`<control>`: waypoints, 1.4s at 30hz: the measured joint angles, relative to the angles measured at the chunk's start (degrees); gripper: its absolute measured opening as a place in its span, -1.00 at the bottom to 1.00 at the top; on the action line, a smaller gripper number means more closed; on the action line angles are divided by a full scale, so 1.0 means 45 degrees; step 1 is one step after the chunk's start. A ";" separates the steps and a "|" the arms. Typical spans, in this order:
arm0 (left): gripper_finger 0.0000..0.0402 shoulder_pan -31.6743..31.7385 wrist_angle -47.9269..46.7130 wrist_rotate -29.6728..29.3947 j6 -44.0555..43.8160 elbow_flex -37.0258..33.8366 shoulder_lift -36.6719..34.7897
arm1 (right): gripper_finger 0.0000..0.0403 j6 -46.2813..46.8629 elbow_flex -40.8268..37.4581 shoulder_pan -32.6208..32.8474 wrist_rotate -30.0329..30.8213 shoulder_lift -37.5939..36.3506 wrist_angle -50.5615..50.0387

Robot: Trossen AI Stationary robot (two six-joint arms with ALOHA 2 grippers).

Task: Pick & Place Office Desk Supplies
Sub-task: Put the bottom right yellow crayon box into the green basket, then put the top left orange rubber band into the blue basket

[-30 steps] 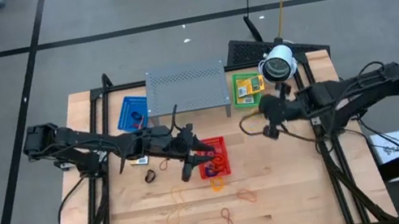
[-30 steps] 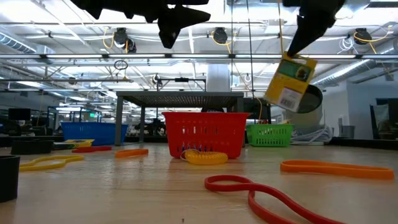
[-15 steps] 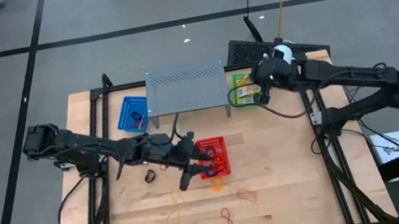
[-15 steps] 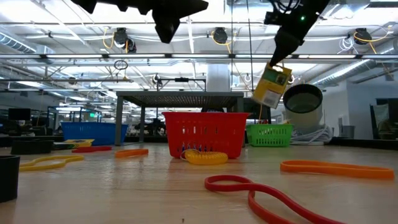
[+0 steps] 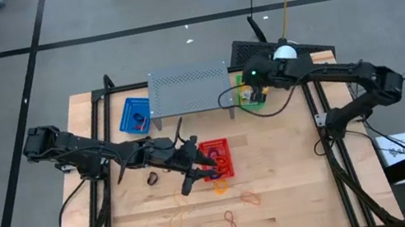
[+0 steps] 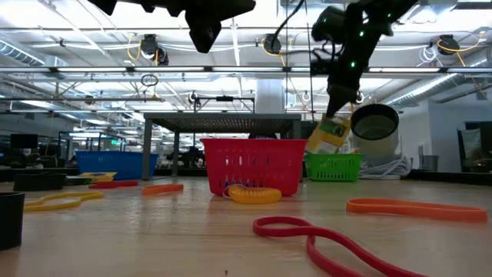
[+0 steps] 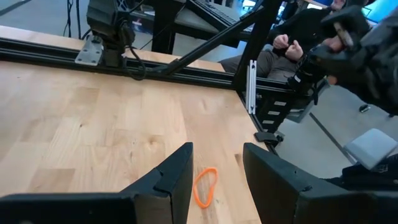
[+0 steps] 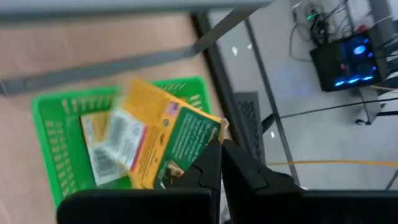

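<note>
Right end effector (image 8: 221, 163) pinches tilted packet (image 8: 165, 140), apparently corner-down, over green basket (image 8: 56, 134).

The grey rack (image 5: 190, 88) stands at the far middle of the wooden table (image 5: 299, 188). Blue basket (image 5: 134, 115): just left of the rack. Green basket (image 5: 251, 92): just right. Red basket (image 5: 217, 158): in front.

Two matte-black jointed arms (image 5: 84, 151) with looping black cables
</note>
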 joint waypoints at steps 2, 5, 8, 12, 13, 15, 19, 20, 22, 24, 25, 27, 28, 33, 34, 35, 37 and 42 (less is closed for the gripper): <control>-0.26 0.0000 -0.0060 0.0000 0.0006 0.0000 0.0000 | -1.00 -0.0079 -0.0127 0.0001 -0.0021 0.0336 -0.0004; -0.26 0.0000 -0.0172 -0.0002 0.0013 0.0000 0.0000 | -1.00 -0.0023 -0.0236 0.0125 0.0009 0.0642 0.0083; -0.26 0.0005 -0.0160 -0.0005 0.0017 0.0000 0.0002 | -1.00 0.0023 -0.0440 0.0267 0.0005 0.0687 0.0088; -0.26 0.0005 -0.0165 -0.0005 0.0019 0.0000 0.0000 | -1.00 0.0023 -0.0571 0.0379 -0.0524 0.0679 0.0156; -0.26 0.0005 -0.0165 -0.0005 0.0016 0.0000 0.0000 | -0.99 0.0048 -0.0571 0.0375 -0.0775 0.0664 0.0147; -0.26 0.0010 -0.0165 -0.0005 -0.0010 0.0000 0.0000 | -0.94 0.0075 -0.0575 0.0379 -0.1465 0.0594 0.0169; -0.26 0.0010 -0.0165 0.0000 -0.0014 0.0000 0.0001 | -0.71 0.1076 -0.0575 0.0398 -0.3061 0.0542 0.0327; -0.26 0.0010 -0.0169 0.0000 -0.0015 0.0000 0.0000 | -0.63 0.1314 -0.0575 0.0404 -0.3319 0.0502 0.0259; -0.26 0.0010 -0.0170 0.0000 -0.0016 0.0000 0.0004 | -0.46 0.1780 -0.0571 0.0408 -0.3490 0.0471 0.0148; -0.25 0.0010 -0.0170 -0.0001 -0.0015 0.0000 0.0004 | -0.28 0.2449 -0.0583 0.0408 -0.3589 0.0308 -0.0383; -0.25 0.0010 -0.0172 -0.0003 -0.0006 0.0000 0.0001 | -0.20 0.2810 -0.0590 0.0419 -0.3626 0.0197 -0.0564; -0.26 0.0010 -0.0165 -0.0005 -0.0004 0.0000 0.0005 | -0.07 0.3629 -0.0585 0.0524 -0.3765 -0.0082 -0.0676; -0.25 0.0010 -0.0165 -0.0005 0.0000 0.0000 0.0000 | -0.01 0.3997 -0.0585 0.0657 -0.4043 -0.0269 -0.0837; -0.26 0.0010 -0.0145 -0.0010 0.0005 0.0000 0.0000 | 0.09 0.6022 -0.0578 0.2487 -0.4975 -0.1393 -0.0688; -0.26 0.0010 -0.0134 -0.0010 0.0009 0.0000 0.0001 | 0.09 0.6467 -0.0578 0.3091 -0.5013 -0.1574 -0.0530; -0.25 0.0010 -0.0120 -0.0010 0.0044 0.0000 0.0001 | 0.09 0.6914 -0.0575 0.3833 -0.4989 -0.1745 -0.0264; -0.26 -0.0001 -0.0036 -0.0002 0.0306 0.0000 0.0002 | 0.07 0.7735 -0.0576 0.5542 -0.4960 -0.1905 0.0275; -0.26 -0.0574 0.0474 0.0106 0.0856 0.0000 0.0005 | 0.06 0.8569 -0.1399 1.0319 -0.2992 -0.1668 0.4757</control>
